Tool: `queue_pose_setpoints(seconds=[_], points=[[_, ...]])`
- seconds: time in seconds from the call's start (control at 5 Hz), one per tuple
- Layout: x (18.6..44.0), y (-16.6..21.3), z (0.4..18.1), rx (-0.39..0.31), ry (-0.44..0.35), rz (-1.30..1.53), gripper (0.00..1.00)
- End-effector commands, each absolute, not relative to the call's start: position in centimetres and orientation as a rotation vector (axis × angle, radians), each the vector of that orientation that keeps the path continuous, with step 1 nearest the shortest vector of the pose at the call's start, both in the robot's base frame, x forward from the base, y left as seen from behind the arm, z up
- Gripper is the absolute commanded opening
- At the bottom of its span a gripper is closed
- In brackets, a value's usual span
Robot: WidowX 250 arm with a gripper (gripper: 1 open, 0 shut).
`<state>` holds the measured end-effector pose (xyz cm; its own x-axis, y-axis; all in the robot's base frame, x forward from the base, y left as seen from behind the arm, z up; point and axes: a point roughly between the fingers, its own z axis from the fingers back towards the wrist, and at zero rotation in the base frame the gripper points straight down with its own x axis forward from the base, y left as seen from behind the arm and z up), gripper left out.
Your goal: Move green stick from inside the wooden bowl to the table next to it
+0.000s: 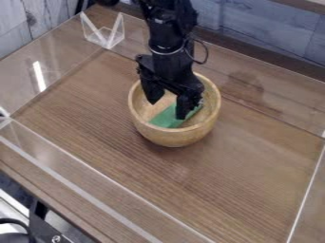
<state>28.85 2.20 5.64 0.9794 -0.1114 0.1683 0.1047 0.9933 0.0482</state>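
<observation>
The green stick (165,116) lies inside the wooden bowl (173,131), leaning against the inner wall toward the bowl's 7 o'clock side, with only part of its bright face in view. Above it the fingers (173,99) point straight down into the bowl's mouth and stand wide apart, one black finger at the stick's 11 o'clock and the other at its 2 o'clock. They hold nothing; whether either tip touches the stick or the bowl's rim cannot be told from this angle.

The right-hand finger hides the stick's upper end, and the black arm above covers the bowl's far rim at 12 o'clock. The arm's top is cut off by the frame's upper edge.

The bowl sits near the middle of the worktop (114,171), a dark brown wood-grain surface. Clear acrylic walls (51,142) edge it, catching glare along the left and front. At the bowl's 11 o'clock, well apart, a small clear folded piece (102,33) stands by the back wall. Beyond lies grey flooring.
</observation>
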Motion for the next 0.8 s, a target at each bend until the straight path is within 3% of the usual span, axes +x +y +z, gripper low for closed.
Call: queue_pose_setpoints(seconds=[0.0,0.2,0.4,0.6], points=[[29.8,2.4,7.8,0.047,-0.237,-0.094,1.00],[30.1,1.7,8.0,0.050,-0.236,-0.094,1.00],[30.3,0.5,7.0,0.047,-0.213,-0.120,1.00],[29.5,0.4,7.2,0.046,-0.209,-0.133,0.00]])
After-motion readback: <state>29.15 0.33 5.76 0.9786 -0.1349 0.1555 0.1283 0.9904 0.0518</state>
